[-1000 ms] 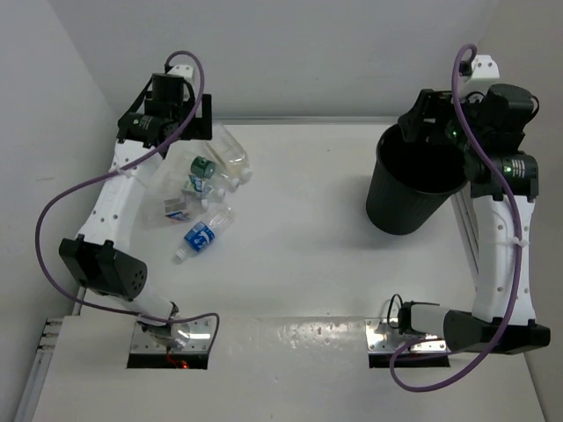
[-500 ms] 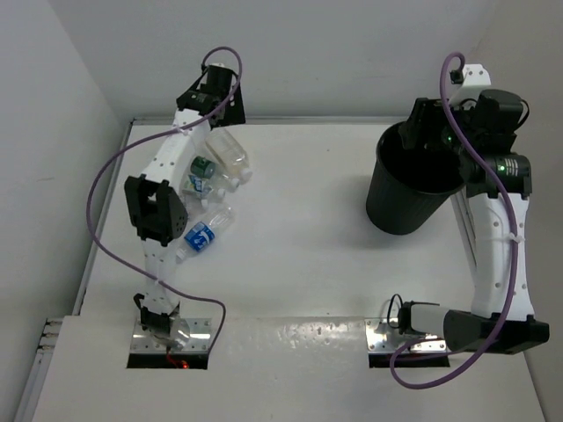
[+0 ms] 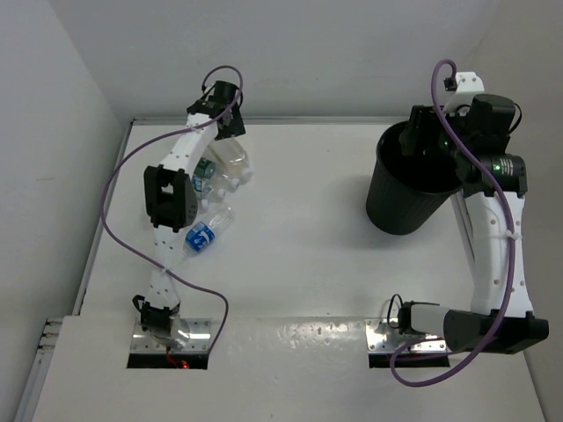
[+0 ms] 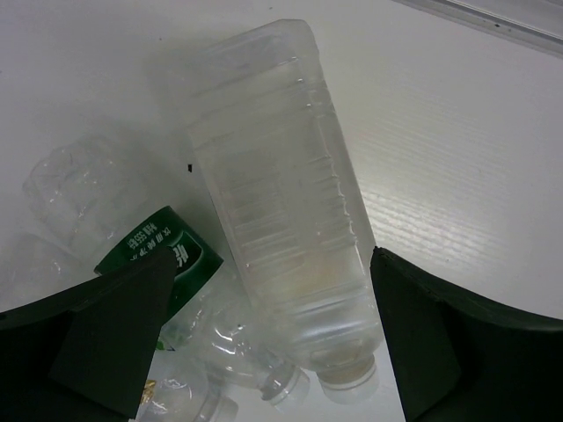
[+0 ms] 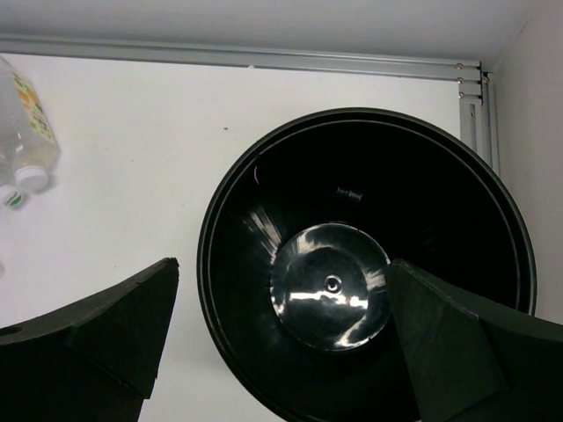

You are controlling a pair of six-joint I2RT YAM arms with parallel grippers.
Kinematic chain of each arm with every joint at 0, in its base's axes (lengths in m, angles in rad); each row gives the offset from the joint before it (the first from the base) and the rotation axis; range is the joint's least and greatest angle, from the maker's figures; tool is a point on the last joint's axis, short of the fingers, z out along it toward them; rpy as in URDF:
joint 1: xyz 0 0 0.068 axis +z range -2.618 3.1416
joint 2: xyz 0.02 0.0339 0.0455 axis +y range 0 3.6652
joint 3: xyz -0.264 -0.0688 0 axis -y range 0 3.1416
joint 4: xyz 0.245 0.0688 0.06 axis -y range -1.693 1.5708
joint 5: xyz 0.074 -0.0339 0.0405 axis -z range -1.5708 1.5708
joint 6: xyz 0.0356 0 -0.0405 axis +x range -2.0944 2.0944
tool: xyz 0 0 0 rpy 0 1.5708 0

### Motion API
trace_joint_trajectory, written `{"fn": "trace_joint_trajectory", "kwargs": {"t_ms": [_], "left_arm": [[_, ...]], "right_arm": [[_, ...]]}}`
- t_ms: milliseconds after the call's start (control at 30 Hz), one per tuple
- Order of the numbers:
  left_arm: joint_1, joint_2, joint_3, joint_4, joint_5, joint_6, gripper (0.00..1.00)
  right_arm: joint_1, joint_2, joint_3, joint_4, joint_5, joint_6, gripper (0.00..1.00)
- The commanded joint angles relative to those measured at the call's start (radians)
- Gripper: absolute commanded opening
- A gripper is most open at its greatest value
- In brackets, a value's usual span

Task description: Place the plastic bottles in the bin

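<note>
Several clear plastic bottles lie in a heap at the far left of the table. The large bottle lies on its side, cap toward the camera. A green-labelled bottle lies beside it, and a blue-labelled bottle lies apart, nearer. My left gripper is open and empty, hovering over the large bottle's cap end with a finger on each side. The black bin stands upright at the far right and looks empty inside. My right gripper is open and empty above its mouth.
A metal rail runs along the table's back edge by the wall. White walls close in the left and back sides. Two small capped bottles show at the left edge of the right wrist view. Purple cables loop off both arms.
My left arm has come down and moved right, bringing its gripper over the large bottle. My right gripper has shifted slightly above the bin. The bottles have not moved.
</note>
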Motion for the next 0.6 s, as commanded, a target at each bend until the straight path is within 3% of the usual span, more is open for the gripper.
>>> {"fn": "trace_joint_trajectory", "kwargs": {"t_ms": [0,267,567], "left_arm": [[0.038,0.043,0.043,0.016,-0.026,-0.038,1.0],[0.068,0.143,0.113,0.035,-0.012,-0.047,1.0],[0.108,0.15,0.051,0.067,0.069,-0.057,1.0]], "right_arm": [[-0.001,0.008,0.006,0.019,0.014,-0.018,1.0],[0.0,0.029,0.02,0.021,0.014,-0.012,1.0],[0.0,0.048,0.036,0.01,0.027,-0.027,1.0]]}}
